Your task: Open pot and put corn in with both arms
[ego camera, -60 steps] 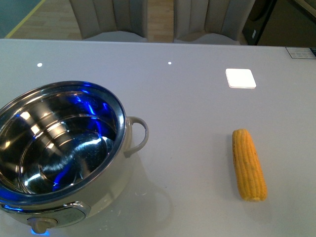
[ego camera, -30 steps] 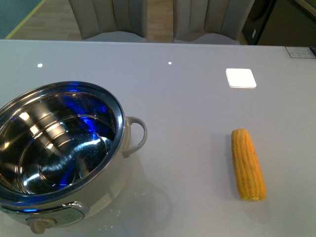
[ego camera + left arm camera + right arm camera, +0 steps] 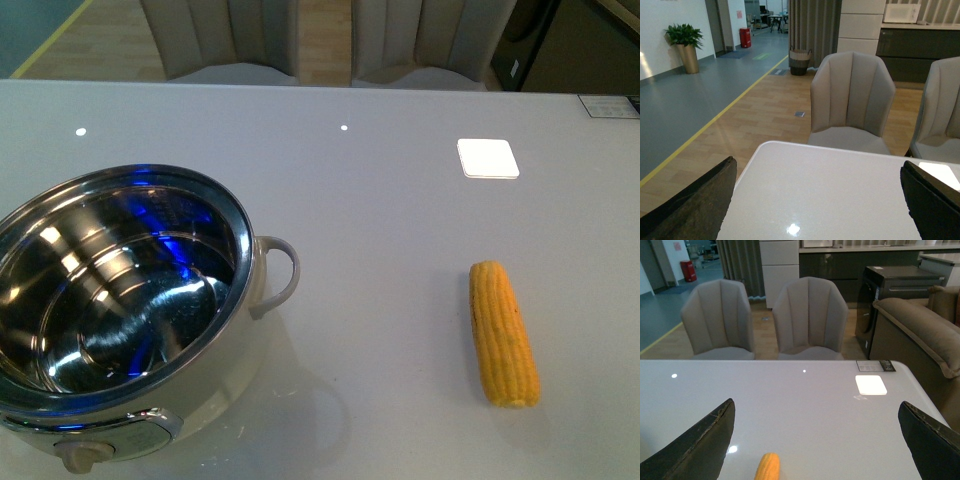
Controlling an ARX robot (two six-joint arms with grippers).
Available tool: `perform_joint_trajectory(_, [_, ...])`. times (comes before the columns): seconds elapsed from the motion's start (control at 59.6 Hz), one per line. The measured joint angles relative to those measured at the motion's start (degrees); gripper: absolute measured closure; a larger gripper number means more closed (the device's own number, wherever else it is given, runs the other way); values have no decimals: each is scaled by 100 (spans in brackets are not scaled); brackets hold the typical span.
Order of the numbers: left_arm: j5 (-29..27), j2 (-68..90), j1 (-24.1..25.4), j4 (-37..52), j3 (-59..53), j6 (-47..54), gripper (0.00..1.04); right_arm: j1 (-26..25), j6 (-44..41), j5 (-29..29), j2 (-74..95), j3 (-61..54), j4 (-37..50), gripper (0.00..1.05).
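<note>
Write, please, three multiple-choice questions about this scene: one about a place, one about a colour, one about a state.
1. Where is the corn relative to the pot?
A) inside it
B) on the table, to its right
C) behind it, on a chair

2. What colour is the pot's outer wall?
A) cream-white
B) red
C) black

3. In what state is the pot?
A) shut by a lid
B) open, full of water
C) open and empty

Answers:
1 B: the front view shows it lying on the table, apart from the pot.
2 A: its side and loop handle are cream.
3 C: nothing covers it, and only shiny steel shows inside.
</note>
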Motion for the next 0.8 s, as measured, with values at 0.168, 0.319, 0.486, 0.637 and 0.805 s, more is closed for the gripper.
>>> perform_joint_trajectory(0.168, [184, -848, 2, 116, -656, -269, 7, 0, -2, 0, 0, 0, -2, 9])
perform_joint_trajectory(0.319, [505, -1596, 33, 256, -1331, -444, 7, 0, 0, 0, 0, 0, 0, 9])
perform_joint_trajectory(0.486, [896, -2288, 168, 278, -2131, -634, 7, 0, 0, 0, 0, 0, 0, 9])
perform_joint_trajectory(0.637, [1241, -2555, 391, 227, -2710, -815, 7, 0, -2, 0, 0, 0, -2, 9])
perform_joint_trajectory(0.805, [1493, -2586, 555, 203, -3010, -815, 7, 0, 0, 0, 0, 0, 0, 9])
